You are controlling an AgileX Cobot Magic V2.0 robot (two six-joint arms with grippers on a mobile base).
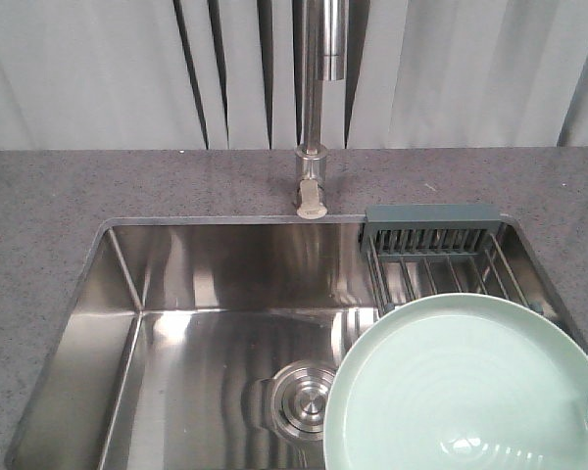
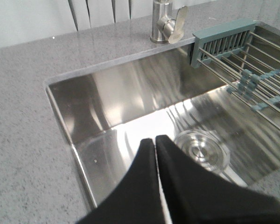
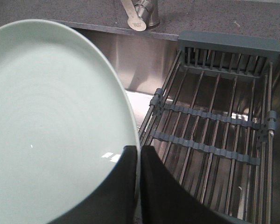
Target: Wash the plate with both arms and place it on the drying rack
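- Plate (image 1: 465, 392) sits over the right half of the sink (image 1: 176, 284), its far edge overlapping the drying rack (image 1: 441, 257) in the front view.
- The right gripper (image 3: 139, 154) is clamped on the plate's rim, 1 of its 2 fingers (image 3: 119, 191) on each face.
- The left gripper (image 2: 156, 141) is held back short of the drain (image 2: 201, 148), pressed together with nothing in it.
- No water shows at the faucet (image 1: 314, 88), so I judge the washing is not finished, though I cannot tell how far along it is.
- With only 1 pinch on a smooth rim, the plate may pivot or slip. Keep the squeeze firm and move slowly.
- Bring the left arm to the opposite edge to steady it.
- At the rack, let go only once the plate rests settled.
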